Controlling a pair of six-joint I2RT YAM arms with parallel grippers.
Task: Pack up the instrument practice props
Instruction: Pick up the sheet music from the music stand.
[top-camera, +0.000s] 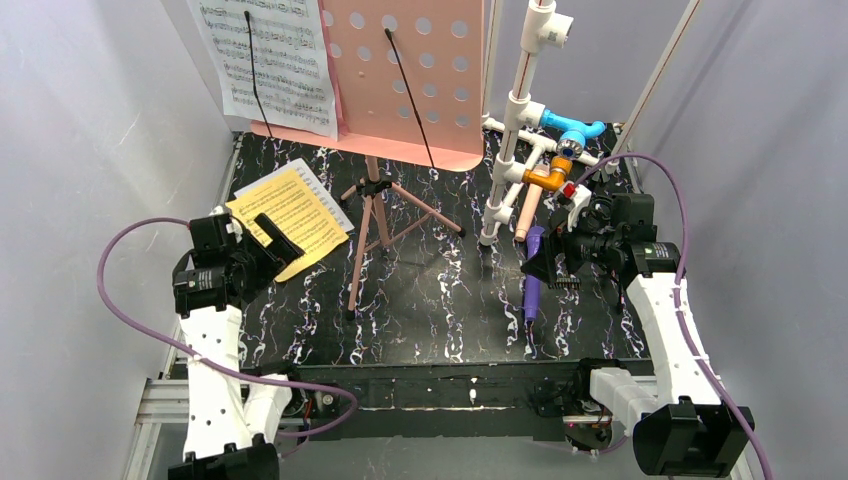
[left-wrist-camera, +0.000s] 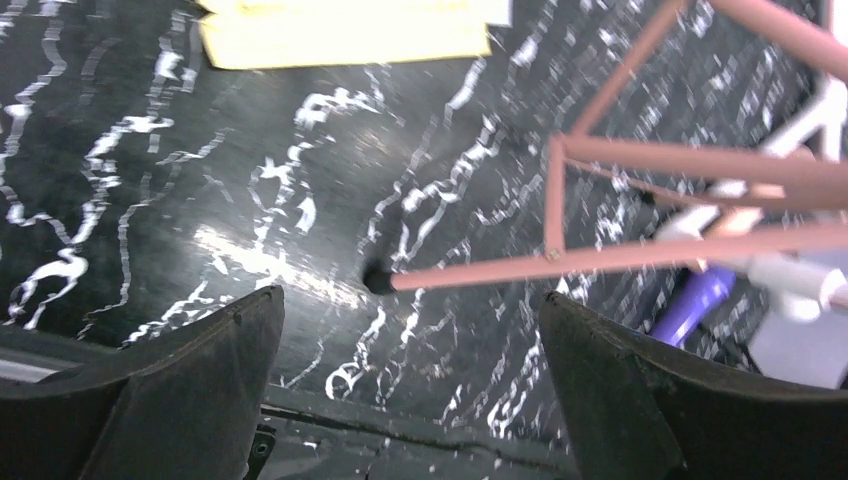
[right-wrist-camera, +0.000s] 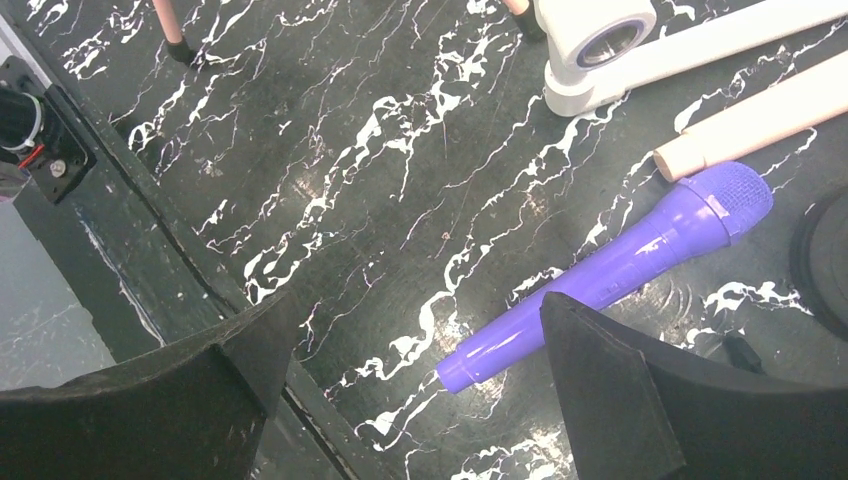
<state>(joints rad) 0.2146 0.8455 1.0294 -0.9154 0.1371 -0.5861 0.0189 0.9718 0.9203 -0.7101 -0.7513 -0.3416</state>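
Both pincers hang released over the black marbled table (right-wrist-camera: 330, 150): the right pincer (right-wrist-camera: 417, 300) spreads its jaws above the tail of the purple microphone (right-wrist-camera: 610, 270), which lies slantwise beneath one finger, its head pointing away toward a beige microphone (right-wrist-camera: 760, 120) and a white pipe frame (right-wrist-camera: 600, 40) just beyond. An off-centre pinch on that round barrel could squirt it forward into those neighbours. The left pincer (left-wrist-camera: 411, 295), likewise wide and empty, faces a foot of the pink music stand (left-wrist-camera: 600, 262) just ahead, where a bump could tip the stand and spill its pages (top-camera: 268, 60).
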